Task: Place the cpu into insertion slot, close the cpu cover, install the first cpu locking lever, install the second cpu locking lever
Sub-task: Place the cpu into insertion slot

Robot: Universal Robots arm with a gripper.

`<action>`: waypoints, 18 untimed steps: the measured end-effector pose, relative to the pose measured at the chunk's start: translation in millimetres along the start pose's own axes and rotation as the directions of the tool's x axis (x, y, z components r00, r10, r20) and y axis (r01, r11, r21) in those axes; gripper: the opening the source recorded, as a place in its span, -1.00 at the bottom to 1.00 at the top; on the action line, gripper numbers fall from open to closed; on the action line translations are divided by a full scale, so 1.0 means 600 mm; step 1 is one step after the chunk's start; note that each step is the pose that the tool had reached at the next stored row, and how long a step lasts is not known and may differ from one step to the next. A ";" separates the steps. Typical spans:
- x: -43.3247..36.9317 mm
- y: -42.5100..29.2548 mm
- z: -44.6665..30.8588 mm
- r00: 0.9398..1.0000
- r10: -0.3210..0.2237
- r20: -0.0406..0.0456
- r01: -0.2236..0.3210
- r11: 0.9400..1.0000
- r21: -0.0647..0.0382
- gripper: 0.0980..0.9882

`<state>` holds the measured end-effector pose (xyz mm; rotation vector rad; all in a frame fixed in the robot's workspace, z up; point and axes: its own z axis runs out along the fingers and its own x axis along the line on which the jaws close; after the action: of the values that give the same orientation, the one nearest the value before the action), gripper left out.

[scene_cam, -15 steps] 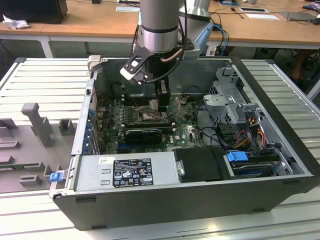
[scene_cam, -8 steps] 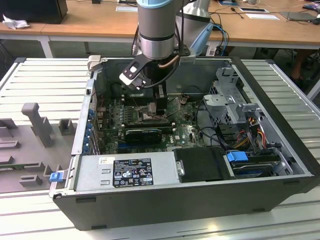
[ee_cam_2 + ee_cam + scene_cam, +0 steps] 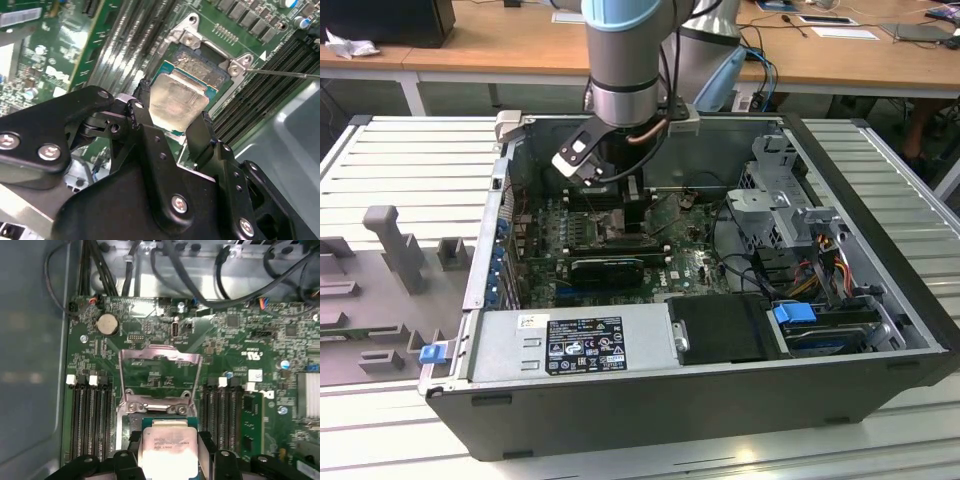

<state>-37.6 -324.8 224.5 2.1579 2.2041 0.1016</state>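
End effector (image 3: 172,119) clenched on the cpu (image 3: 180,97) over the insertion slot (image 3: 212,70), cpu cover (image 3: 160,354) raised; seating probably demands a level, corner-aligned descent.

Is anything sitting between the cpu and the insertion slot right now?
Nothing visible does. The gripper holds the cpu close over the insertion slot; the part of the slot that shows lies bare, and the cpu cover is swung open, off it.
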 end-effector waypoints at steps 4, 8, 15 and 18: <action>0.006 -0.005 0.009 1.000 0.010 0.001 -0.010 1.000 0.000 -0.03; 0.014 -0.006 0.021 1.000 0.011 0.001 -0.011 1.000 0.000 -0.03; 0.015 -0.010 0.030 1.000 0.016 0.002 -0.016 1.000 0.000 -0.03; 0.015 -0.011 0.031 1.000 0.018 0.001 -0.018 1.000 0.000 -0.03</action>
<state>-42.5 -316.0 205.3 2.1769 2.1846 0.1009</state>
